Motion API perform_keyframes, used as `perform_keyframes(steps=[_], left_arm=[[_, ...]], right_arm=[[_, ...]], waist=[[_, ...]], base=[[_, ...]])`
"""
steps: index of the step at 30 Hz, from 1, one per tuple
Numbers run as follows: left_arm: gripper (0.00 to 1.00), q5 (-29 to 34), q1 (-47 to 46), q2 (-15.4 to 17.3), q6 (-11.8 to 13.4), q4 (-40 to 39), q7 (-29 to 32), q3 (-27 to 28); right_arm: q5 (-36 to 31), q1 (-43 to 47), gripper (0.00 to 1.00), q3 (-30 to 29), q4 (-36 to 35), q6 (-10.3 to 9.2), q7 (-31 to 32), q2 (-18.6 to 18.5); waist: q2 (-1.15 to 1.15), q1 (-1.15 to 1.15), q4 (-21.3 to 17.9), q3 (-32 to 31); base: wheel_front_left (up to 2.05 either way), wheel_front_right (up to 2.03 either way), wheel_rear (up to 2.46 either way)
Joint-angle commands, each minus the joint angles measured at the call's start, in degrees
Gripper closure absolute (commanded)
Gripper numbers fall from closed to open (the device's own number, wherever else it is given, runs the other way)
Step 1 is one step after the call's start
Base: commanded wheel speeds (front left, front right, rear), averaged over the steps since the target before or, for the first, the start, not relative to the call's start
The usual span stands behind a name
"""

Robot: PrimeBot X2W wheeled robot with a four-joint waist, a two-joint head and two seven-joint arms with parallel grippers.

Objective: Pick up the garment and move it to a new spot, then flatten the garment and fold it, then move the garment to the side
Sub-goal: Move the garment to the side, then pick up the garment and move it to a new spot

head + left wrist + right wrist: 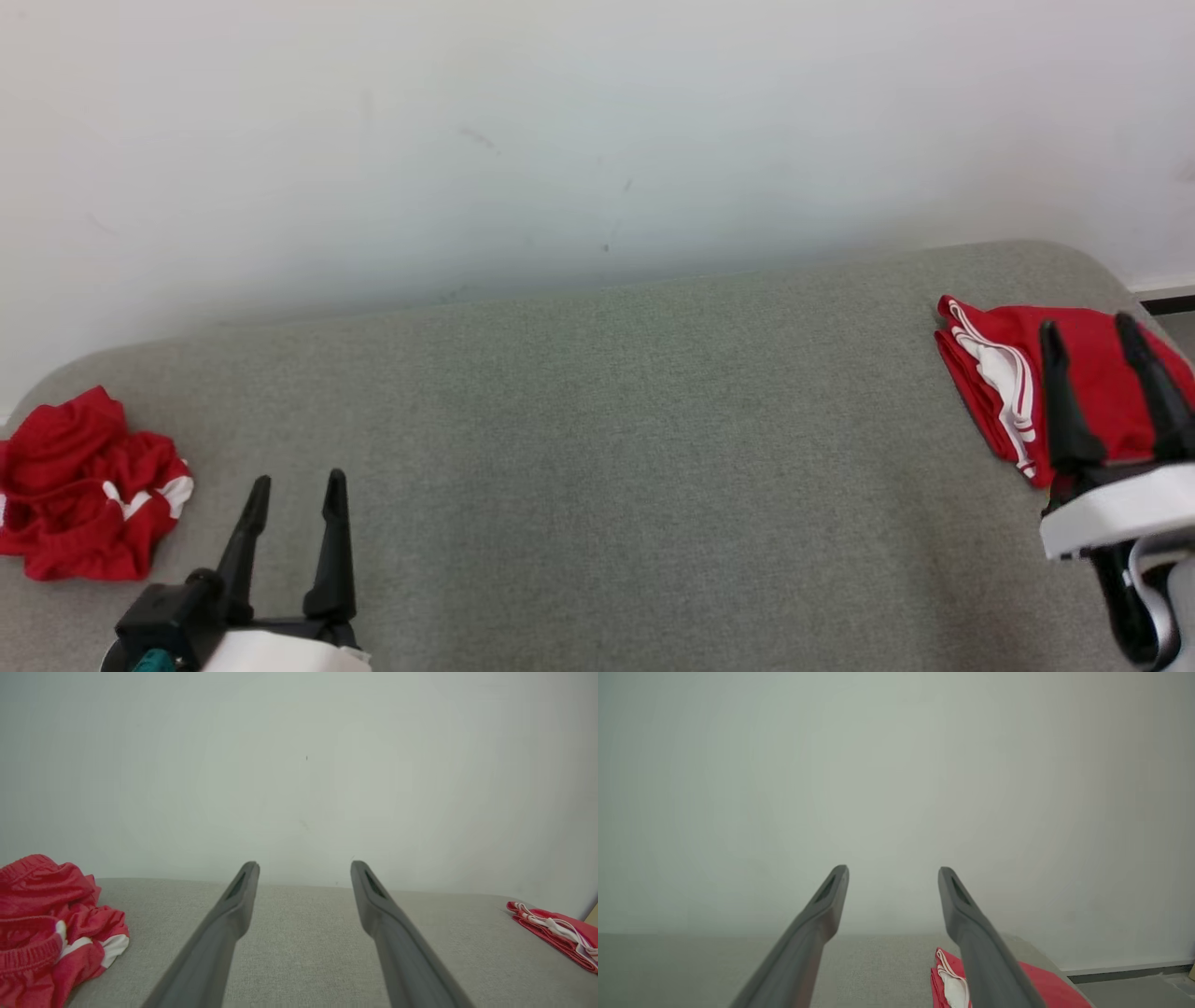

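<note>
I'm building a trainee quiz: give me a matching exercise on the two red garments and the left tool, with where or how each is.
1. crumpled red-and-white fabric garment
2. red fabric garment with white stripes
3. dark two-fingered left tool

A. open, empty, above grey cloth surface
B. bunched at the left end
C. folded flat at the right end

Pairs: 1-B; 2-C; 3-A

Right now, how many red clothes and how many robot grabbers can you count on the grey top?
Red garments: 2, the crumpled red garment and the folded red garment
Grippers: 2, the left gripper and the right gripper, both open
Total: 4
</note>
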Motion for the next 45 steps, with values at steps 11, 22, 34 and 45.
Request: perform_keyframes(steps=[11,22,34,45], left_arm=[[0.00,0.12,4.41,-1.28,-0.70,0.07,0.03,-1.01],[0.00,-1.12,7.06,-1.62,-0.46,0.31,0.03,-0.91],[0.00,-1.04,5.35,-1.63,-0.28,0.18,0.03,-1.29],[0.00,-1.06,5.04,-1.63,-0.25,0.55,0.03,-1.71]], right_arm=[[-1.87,17.28,0.00,-0.70,-10.65,-0.01,-2.44,6.37],[-3.13,21.14,0.00,1.14,-10.69,-0.01,-4.70,8.47],[-3.64,20.43,0.00,1.45,-12.47,-0.01,-4.73,9.39],[-3.07,20.29,0.00,1.94,-11.68,-0.01,-4.74,9.62]], waist=[[0.00,0.01,0.76,-1.17],[0.00,0.01,1.39,-0.76],[0.00,0.01,1.94,0.29],[0.00,0.01,1.98,0.32]], base=[[0.00,0.00,0.00],[0.00,0.00,0.00],[0.00,0.00,0.00],[0.00,0.00,0.00]])
